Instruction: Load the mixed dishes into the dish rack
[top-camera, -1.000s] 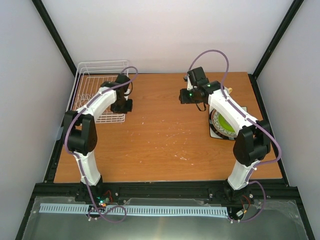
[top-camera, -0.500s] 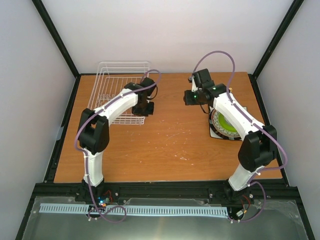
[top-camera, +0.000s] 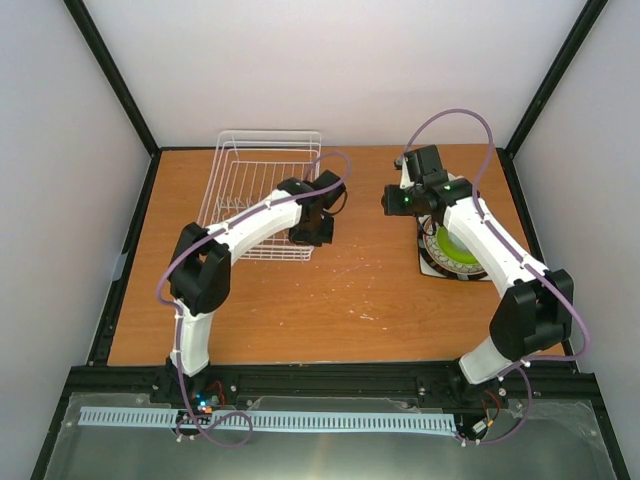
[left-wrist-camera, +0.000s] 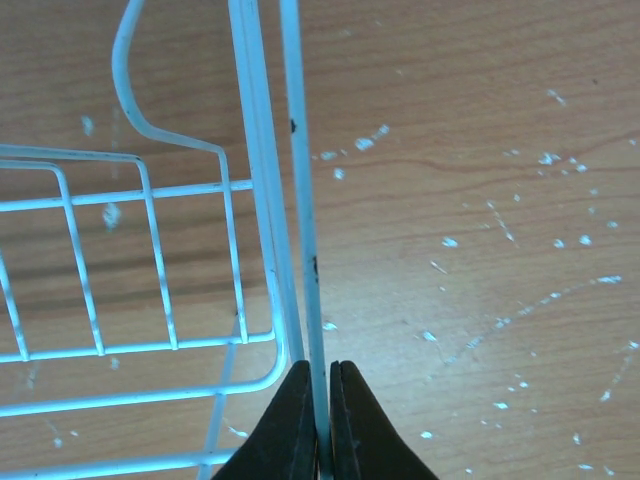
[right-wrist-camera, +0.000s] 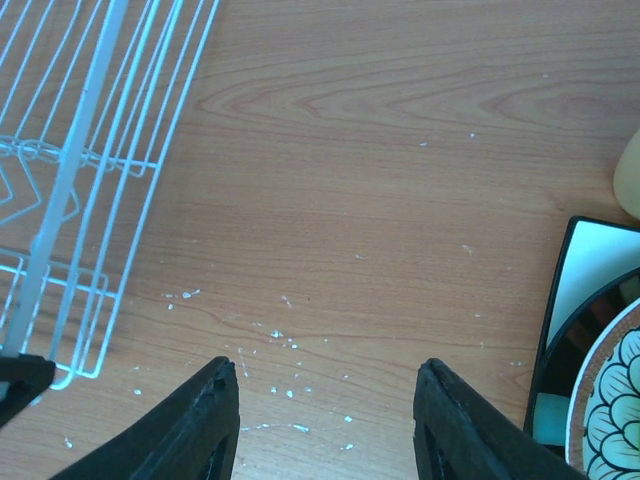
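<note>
Barely in frame, the left claw (left-wrist-camera: 320, 388) pinches the dish rack (top-camera: 256, 186).

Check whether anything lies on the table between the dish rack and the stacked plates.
Nothing visible does: only bare table shows between the dish rack and the plates. The right gripper hangs open above that gap, and the left gripper is shut on the rack's right rim wire.
</note>
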